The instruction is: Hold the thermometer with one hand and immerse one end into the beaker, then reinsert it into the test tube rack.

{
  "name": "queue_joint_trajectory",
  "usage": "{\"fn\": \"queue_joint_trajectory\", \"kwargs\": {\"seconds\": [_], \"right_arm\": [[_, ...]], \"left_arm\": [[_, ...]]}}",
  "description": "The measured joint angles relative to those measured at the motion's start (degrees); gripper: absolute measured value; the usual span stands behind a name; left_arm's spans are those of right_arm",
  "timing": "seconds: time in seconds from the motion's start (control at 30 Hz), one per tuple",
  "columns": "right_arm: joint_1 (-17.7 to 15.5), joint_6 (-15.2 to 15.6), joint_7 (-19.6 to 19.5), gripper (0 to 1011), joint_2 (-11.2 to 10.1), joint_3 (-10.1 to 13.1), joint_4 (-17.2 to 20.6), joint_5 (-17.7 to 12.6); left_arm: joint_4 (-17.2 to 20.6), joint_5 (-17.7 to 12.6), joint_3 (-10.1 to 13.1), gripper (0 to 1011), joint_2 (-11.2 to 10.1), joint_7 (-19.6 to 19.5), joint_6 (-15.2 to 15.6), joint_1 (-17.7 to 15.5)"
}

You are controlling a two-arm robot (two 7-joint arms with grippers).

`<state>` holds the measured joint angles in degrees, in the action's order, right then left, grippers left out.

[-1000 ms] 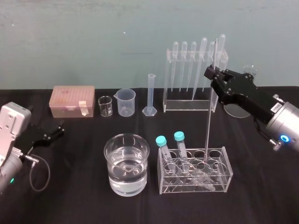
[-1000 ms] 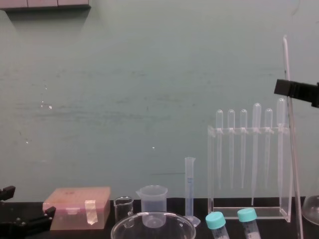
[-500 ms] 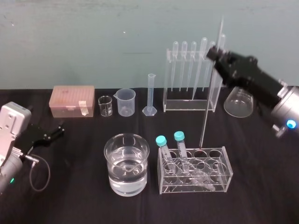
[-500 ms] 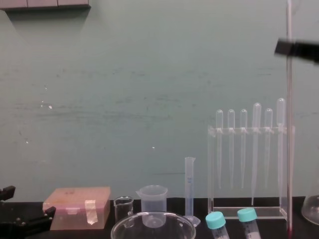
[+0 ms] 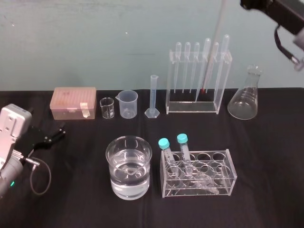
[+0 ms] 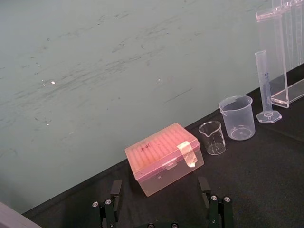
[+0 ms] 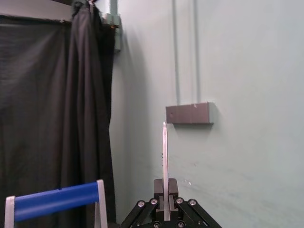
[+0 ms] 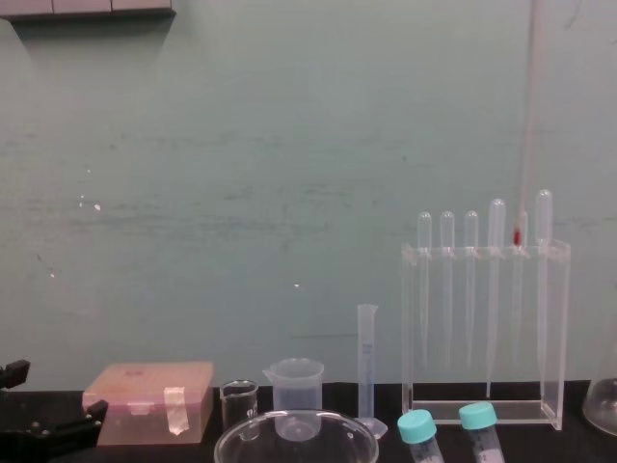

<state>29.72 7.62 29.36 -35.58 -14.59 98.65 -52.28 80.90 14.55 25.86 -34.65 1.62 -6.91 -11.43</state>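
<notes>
The thermometer (image 5: 213, 47), a long thin glass rod with a red lower tip, hangs almost upright in the air, and my right gripper (image 7: 165, 213) is shut on it near its top. My right arm (image 5: 278, 12) is at the upper right of the head view. From the chest, the thermometer's (image 8: 525, 116) red tip is level with the pipette bulbs. The beaker (image 5: 128, 166), wide and part full of water, stands front centre. To its right is the test tube rack (image 5: 223, 164), low and clear, with two teal-capped tubes. My left gripper (image 6: 160, 187) rests open at the far left.
Along the back stand a pink tip box (image 5: 74, 102), a small glass beaker (image 5: 107, 108), a plastic spouted beaker (image 5: 128, 103), a measuring cylinder (image 5: 153, 96), a tall clear rack of pipettes (image 5: 194, 78) and a conical flask (image 5: 244, 95).
My right gripper has risen steeply with the thermometer. Its lower end has lifted out of the low rack and now hangs high in front of the pipette rack. The left arm has stayed still.
</notes>
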Motion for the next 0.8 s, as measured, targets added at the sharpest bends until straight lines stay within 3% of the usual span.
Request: {"fn": "queue_joint_trajectory", "kwargs": {"seconds": [0.23, 0.5, 0.63, 0.8], "right_arm": [[5.04, -0.14, 2.96, 56, 2.82, -5.06, -3.71, -0.08], [9.90, 1.33, 9.69, 56, 7.37, -12.03, -8.55, -2.51], [11.31, 2.49, 12.26, 56, 8.56, -14.60, -9.86, -3.56], [10.04, -0.81, 14.80, 56, 10.71, -19.21, -13.06, -1.71]], "left_arm": [[0.00, 0.00, 0.00, 1008, 0.00, 0.00, 0.00, 0.00], [0.00, 0.00, 0.00, 1008, 0.00, 0.00, 0.00, 0.00], [0.00, 0.00, 0.00, 1008, 0.00, 0.00, 0.00, 0.00], [0.00, 0.00, 0.00, 1008, 0.00, 0.00, 0.00, 0.00]]}}
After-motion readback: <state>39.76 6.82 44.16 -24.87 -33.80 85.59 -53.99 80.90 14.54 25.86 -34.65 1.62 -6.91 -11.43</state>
